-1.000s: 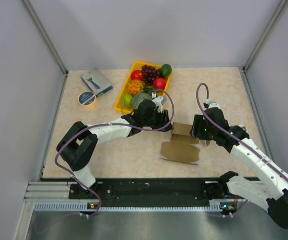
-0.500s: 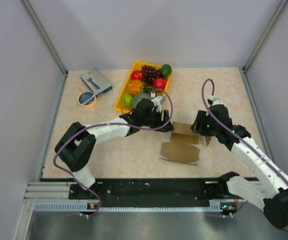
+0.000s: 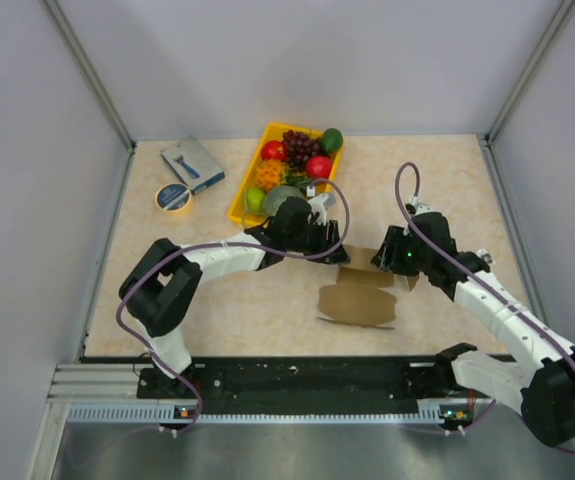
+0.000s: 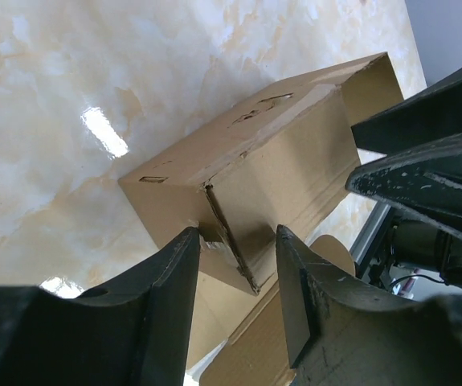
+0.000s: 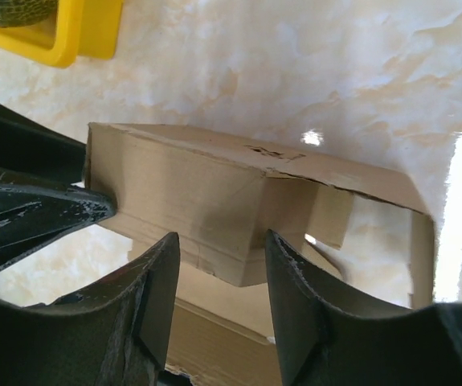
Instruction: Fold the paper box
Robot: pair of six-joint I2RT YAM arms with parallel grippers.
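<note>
The paper box (image 3: 359, 305) is brown cardboard lying mid-table, its far part folded up into a low wall and a flat panel in front. My left gripper (image 3: 335, 252) is at the wall's left end, my right gripper (image 3: 382, 262) at its right end. In the left wrist view the left gripper (image 4: 235, 241) is open and straddles a raised corner of the box (image 4: 263, 153); one fingertip (image 4: 189, 241) touches the cardboard edge. In the right wrist view the right gripper (image 5: 222, 237) is open, just short of the folded wall (image 5: 190, 185).
A yellow tray (image 3: 248, 172) of fruit stands just behind the left gripper; its corner (image 5: 86, 32) shows in the right wrist view. A tape roll (image 3: 174, 197) and a blue-grey packet (image 3: 193, 165) lie at the far left.
The right gripper has moved a little left, closer to the box's folded wall. The left arm's elbow has shifted slightly; its gripper stays at the box's left end.
</note>
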